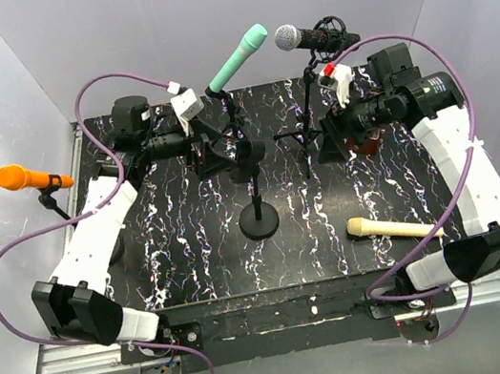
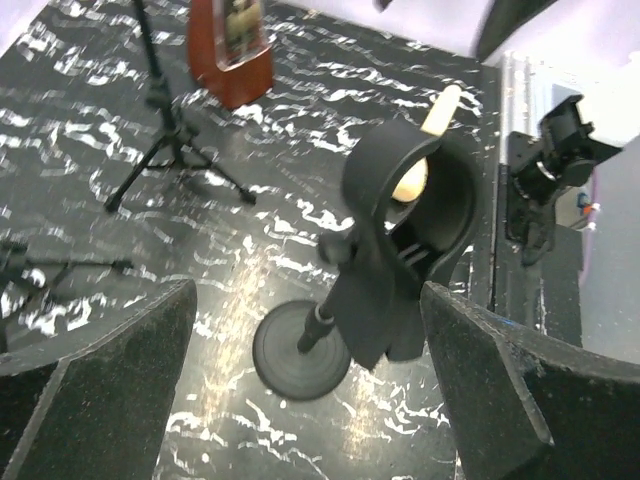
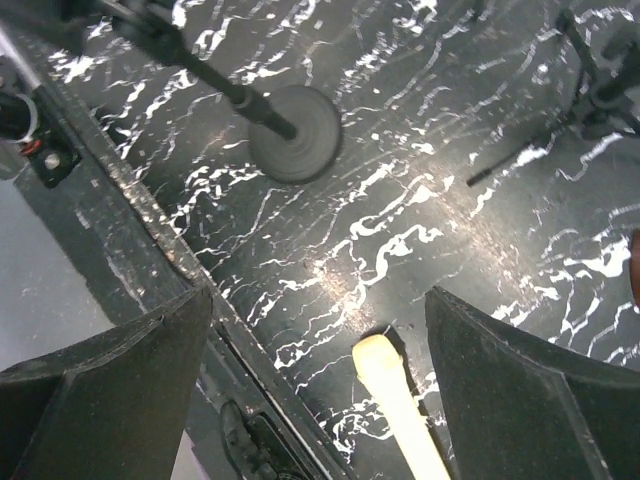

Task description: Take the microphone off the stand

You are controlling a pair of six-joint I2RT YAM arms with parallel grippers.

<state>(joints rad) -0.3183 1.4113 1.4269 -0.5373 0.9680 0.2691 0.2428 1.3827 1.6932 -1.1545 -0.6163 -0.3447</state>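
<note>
Top view with both wrist views. The cream-coloured handheld microphone [image 1: 393, 227] lay flat on the black, white-veined marbled tabletop [image 1: 183, 247], near the base of the right arm and well apart from the black pole stand with a round disc base [image 1: 258, 221]. In the left wrist view the black plastic clip [image 2: 400, 250] at the head of that stand was tilted, and part of the microphone showed through and above its open cradle, lying on the table behind it. The left gripper [image 2: 308, 290] hung just in front of the clip with its dark fingers [image 2: 100, 390] spread wide, one to each side and touching nothing. The right gripper [image 3: 318, 300] hovered over the table with its fingers [image 3: 520, 390] likewise spread wide and holding nothing; the rounded head of the microphone lay on the table below, between them in that view. A teal microphone [image 1: 239, 56], a black microphone with a silver grille [image 1: 301, 38] and an orange microphone [image 1: 21, 177] each sat on a stand of its own. A reddish-brown upright object [image 2: 232, 50] stood to the right of a black tripod stand [image 2: 170, 150].
</note>
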